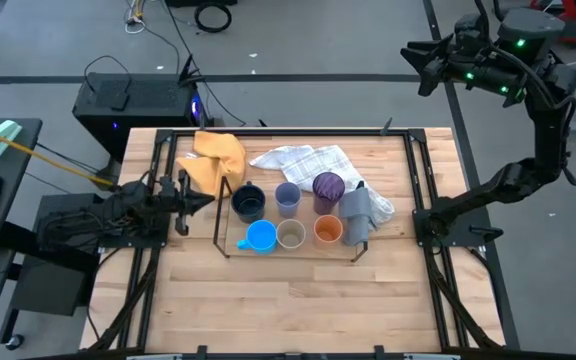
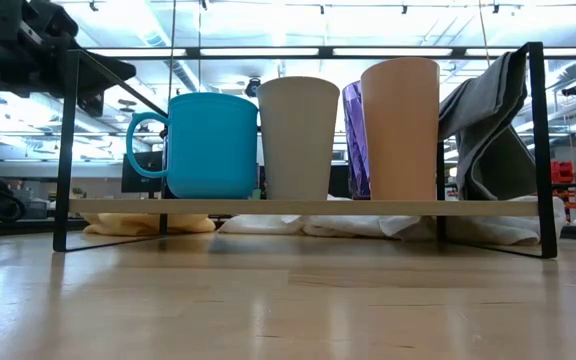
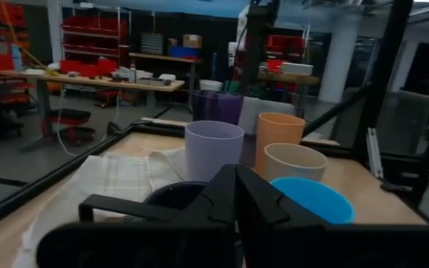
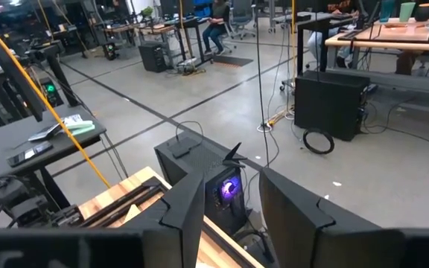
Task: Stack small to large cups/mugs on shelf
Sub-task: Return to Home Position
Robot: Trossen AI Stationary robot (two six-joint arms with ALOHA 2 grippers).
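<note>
Six cups stand on the shelf point(image 1: 224, 236), a low black-rod rack with a pale board point(image 2: 308, 207). The far row holds the dark navy point(image 1: 249, 203), pale lavender point(image 1: 288, 197) and purple point(image 1: 328, 186) cups. The near row holds the bright blue mug point(image 1: 261, 237), the tan cup point(image 1: 290, 235) and the orange cup point(image 1: 328, 231). My left gripper point(image 1: 203, 197) is shut and empty, level, just left of the shelf, pointing at the cups point(image 3: 213, 149). My right gripper point(image 1: 418, 62) is open and empty, raised high beyond the table's far right corner.
A grey cloth point(image 1: 358, 213) hangs over the shelf's right end point(image 2: 488, 130). A yellow cloth point(image 1: 218, 160) and a white checked cloth point(image 1: 308, 160) lie on the table behind the shelf. Bare wood point(image 1: 288, 300) lies in front of the shelf.
</note>
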